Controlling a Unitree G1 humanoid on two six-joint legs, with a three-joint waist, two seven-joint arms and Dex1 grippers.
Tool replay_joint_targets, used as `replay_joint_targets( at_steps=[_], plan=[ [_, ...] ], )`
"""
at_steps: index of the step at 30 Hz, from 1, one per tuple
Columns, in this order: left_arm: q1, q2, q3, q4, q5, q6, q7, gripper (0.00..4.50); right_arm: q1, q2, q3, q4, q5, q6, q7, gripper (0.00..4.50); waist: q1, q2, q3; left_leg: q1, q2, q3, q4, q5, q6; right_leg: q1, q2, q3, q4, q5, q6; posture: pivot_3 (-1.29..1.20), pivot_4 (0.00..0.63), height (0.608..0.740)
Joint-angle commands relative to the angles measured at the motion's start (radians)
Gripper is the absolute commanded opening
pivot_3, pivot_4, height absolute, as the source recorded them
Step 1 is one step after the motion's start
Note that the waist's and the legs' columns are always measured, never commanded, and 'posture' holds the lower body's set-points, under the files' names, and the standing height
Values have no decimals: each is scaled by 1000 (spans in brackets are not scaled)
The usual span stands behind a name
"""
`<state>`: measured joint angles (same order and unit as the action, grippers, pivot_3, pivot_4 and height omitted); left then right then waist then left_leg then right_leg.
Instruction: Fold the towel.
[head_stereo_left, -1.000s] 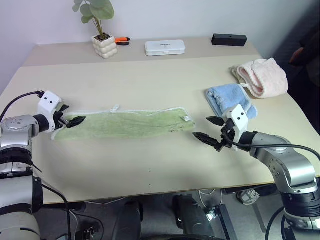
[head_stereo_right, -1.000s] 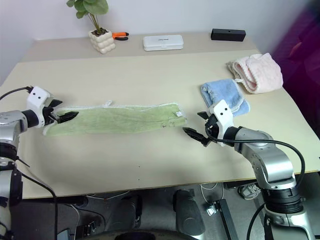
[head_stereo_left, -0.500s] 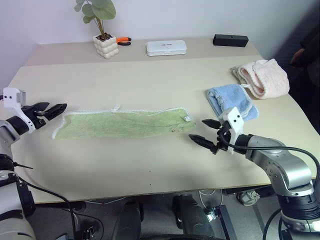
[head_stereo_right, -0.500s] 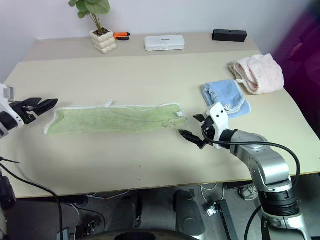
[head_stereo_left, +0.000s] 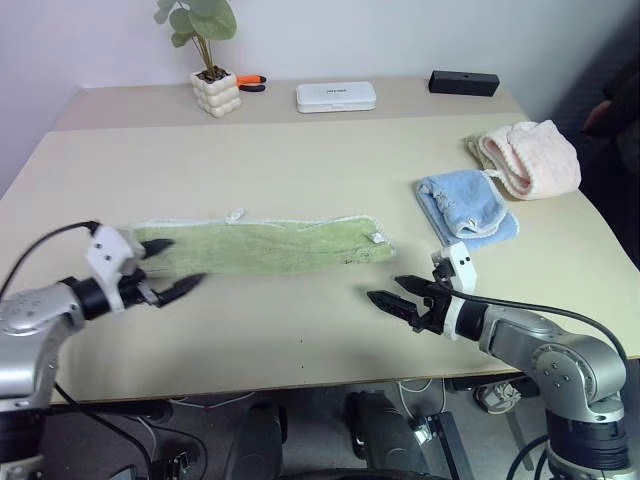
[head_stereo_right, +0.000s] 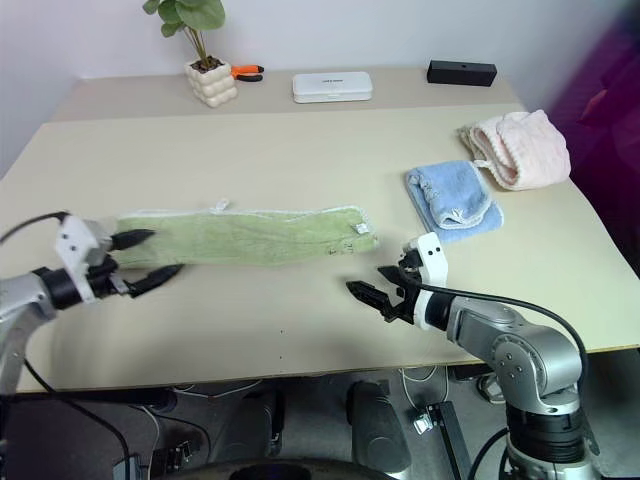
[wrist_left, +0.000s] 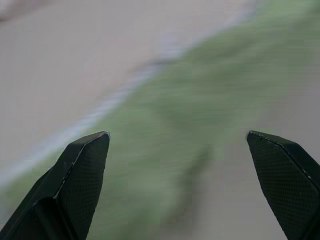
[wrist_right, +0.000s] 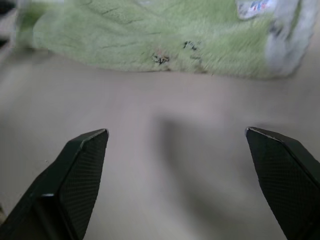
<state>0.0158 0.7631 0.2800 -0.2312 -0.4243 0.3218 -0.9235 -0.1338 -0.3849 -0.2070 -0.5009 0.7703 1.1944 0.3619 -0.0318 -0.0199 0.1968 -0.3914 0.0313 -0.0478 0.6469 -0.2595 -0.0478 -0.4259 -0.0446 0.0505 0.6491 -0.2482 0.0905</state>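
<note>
The light green towel (head_stereo_left: 255, 245) lies flat as a long strip across the table's (head_stereo_left: 300, 160) middle, with whitish edging and a small white tag (head_stereo_left: 377, 238) at its right end. My left gripper (head_stereo_left: 175, 265) is open at the towel's left end. One finger is over the cloth and the other over bare table in front of it. In the left wrist view the green towel (wrist_left: 200, 110) lies between the spread fingers (wrist_left: 80, 170). My right gripper (head_stereo_left: 388, 290) is open and empty over bare table, in front of the towel's right end, apart from it. The right wrist view looks at the towel (wrist_right: 150, 35).
A folded light blue towel (head_stereo_left: 465, 205) and a pale pink towel (head_stereo_left: 528, 157) lie at the right. Along the back stand a potted plant (head_stereo_left: 217, 92), orange pliers (head_stereo_left: 250, 82), a white case (head_stereo_left: 335, 96) and a black box (head_stereo_left: 463, 82). The table's front edge is close behind both grippers.
My left gripper first pulled away past the towel's left end, then swung back right and nearer, to that end. My right gripper drifted left and towards the front edge, rolling. The towel stayed put.
</note>
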Motion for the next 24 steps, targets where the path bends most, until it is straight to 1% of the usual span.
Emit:
replay_joint_targets(
  at_steps=[1,4,6,10,12,15,18,20,21,22,23,24],
  plan=[
    [18,-57,-89,-192,-52,60,46,4488,-99,137,-57,46,16,56,-172,4500,-3,0,0,0,0,0,0,0,0,0,0,0,0,0,0,0,150,737],
    [34,-76,-122,-259,-82,104,54,4488,-210,286,-162,167,8,90,-330,4500,-12,0,0,0,0,0,0,0,0,0,1,0,1,2,3,0,150,737],
    [40,-77,-130,-276,-87,119,59,4488,-267,345,-218,212,19,100,-391,4500,-11,1,-1,0,0,-1,-1,0,0,-1,2,0,1,2,3,0,150,737],
    [51,-81,-138,-283,-80,128,73,4488,-357,420,-316,300,25,95,-501,4500,-12,1,-1,0,0,-1,-1,0,0,-1,1,0,1,2,3,0,150,737],
    [52,-83,-143,-282,-75,127,77,4488,-381,433,-337,330,20,91,-532,4500,-11,1,-1,0,0,-1,-1,0,0,-1,1,0,1,2,3,0,150,737],
    [59,-85,-152,-292,-73,130,89,4500,-399,439,-351,347,32,87,-546,3671,-11,1,-1,0,0,-1,-1,0,0,-1,1,0,0,1,2,0,150,737],
    [63,-88,-149,-296,-78,139,104,4500,-399,432,-350,321,51,107,-550,2183,-13,2,-1,0,0,-1,-1,0,0,-1,1,0,0,1,2,0,150,737],
    [67,-89,-148,-298,-81,140,109,4500,-395,431,-350,304,62,120,-552,1078,-13,2,-1,0,0,-1,-1,0,0,-1,1,0,0,1,2,0,150,737],
    [69,-90,-153,-297,-77,139,111,4500,-394,432,-354,297,68,124,-555,689,-13,2,-1,0,0,-1,-1,0,0,-1,1,0,0,1,2,0,150,737],
    [69,-91,-156,-296,-75,138,113,4500,-394,432,-359,291,73,127,-558,187,-13,2,-1,0,0,-1,-2,0,0,-1,1,0,0,1,2,0,150,737],
    [68,-93,-159,-294,-73,137,115,4500,-395,430,-366,286,80,127,-561,87,-13,2,-1,0,0,-1,-2,0,0,-1,1,0,0,1,2,0,150,737],
    [65,-96,-165,-292,-69,137,119,4500,-398,415,-378,276,88,128,-560,87,-13,2,-1,0,0,-1,-2,0,0,-1,2,0,0,1,2,0,150,737]
  ],
)
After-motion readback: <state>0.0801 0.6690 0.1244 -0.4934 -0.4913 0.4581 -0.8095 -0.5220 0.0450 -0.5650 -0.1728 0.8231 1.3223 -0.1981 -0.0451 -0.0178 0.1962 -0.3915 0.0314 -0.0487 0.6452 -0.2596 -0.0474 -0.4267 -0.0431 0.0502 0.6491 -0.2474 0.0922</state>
